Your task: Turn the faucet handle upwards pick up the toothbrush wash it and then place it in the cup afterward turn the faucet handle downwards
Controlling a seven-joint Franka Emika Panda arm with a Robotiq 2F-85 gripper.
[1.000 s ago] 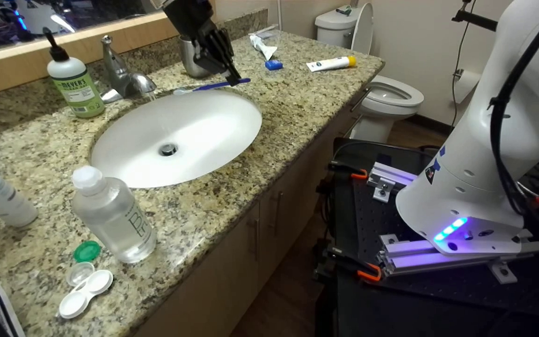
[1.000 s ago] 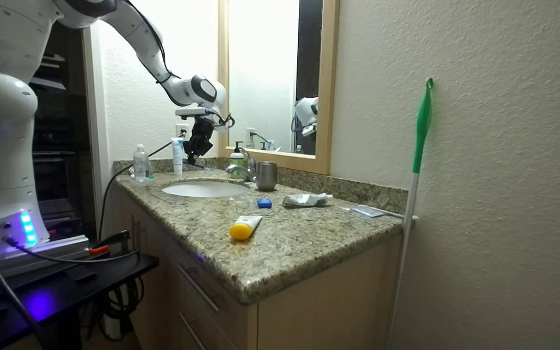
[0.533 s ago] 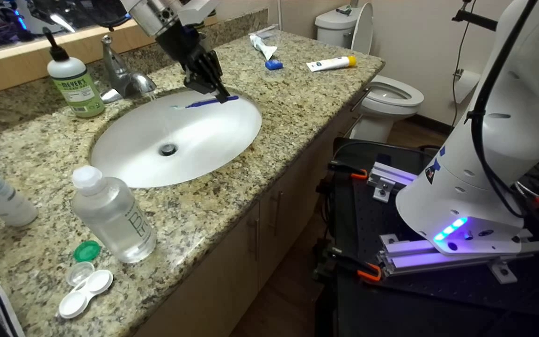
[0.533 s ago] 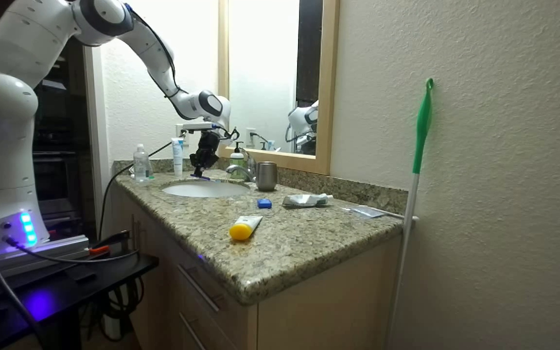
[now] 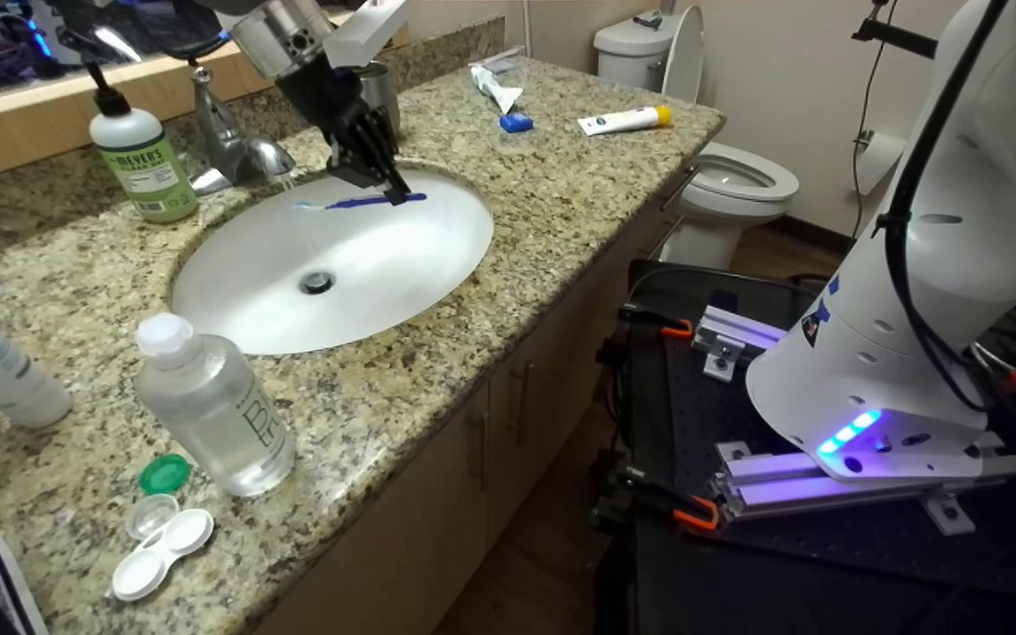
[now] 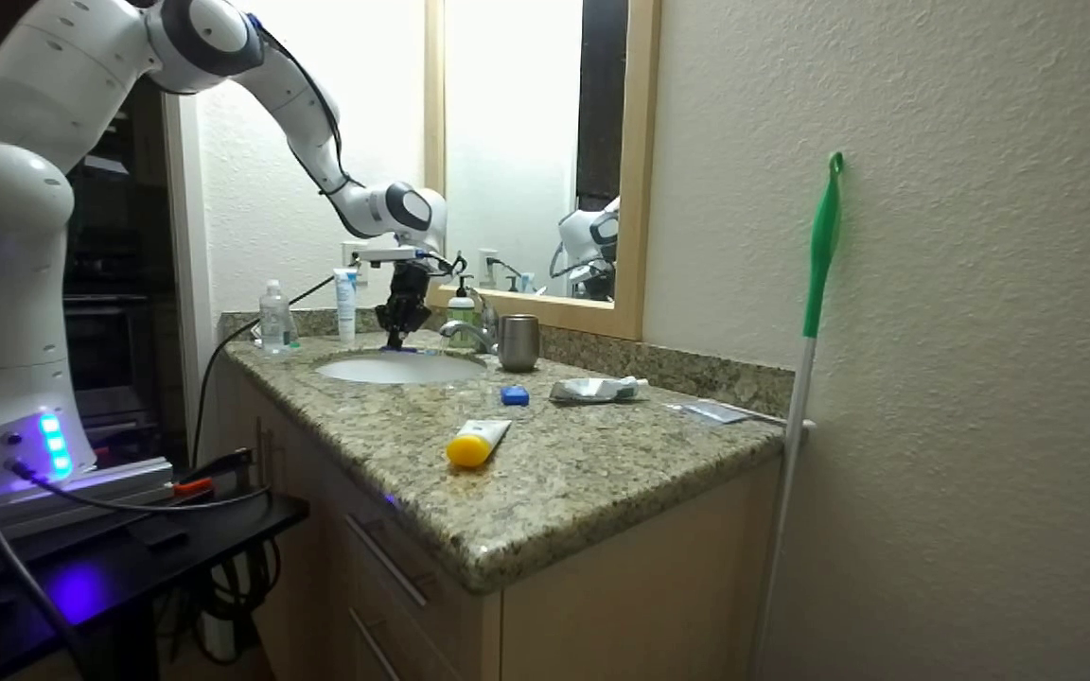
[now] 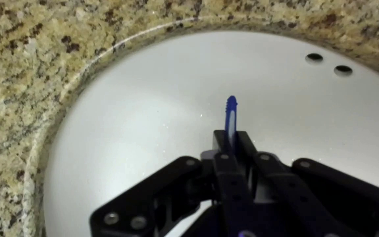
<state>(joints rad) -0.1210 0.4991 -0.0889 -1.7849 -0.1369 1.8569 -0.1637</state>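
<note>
Pincer (image 7: 231,141) clamps the blue toothbrush (image 5: 360,202) between its 2 fingers (image 7: 247,144).

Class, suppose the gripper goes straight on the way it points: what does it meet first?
Most likely the white sink bowl below the gripper and its held toothbrush; the remaining gap is unclear.

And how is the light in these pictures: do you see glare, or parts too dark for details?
Wrist view: bright sheen on the sink, jaws very dark, details partly lost; in an exterior view, the toothbrush has a pale head that nearly fades against the sink; in an exterior view, the wall left of the mirror looks partly washed out.
</note>
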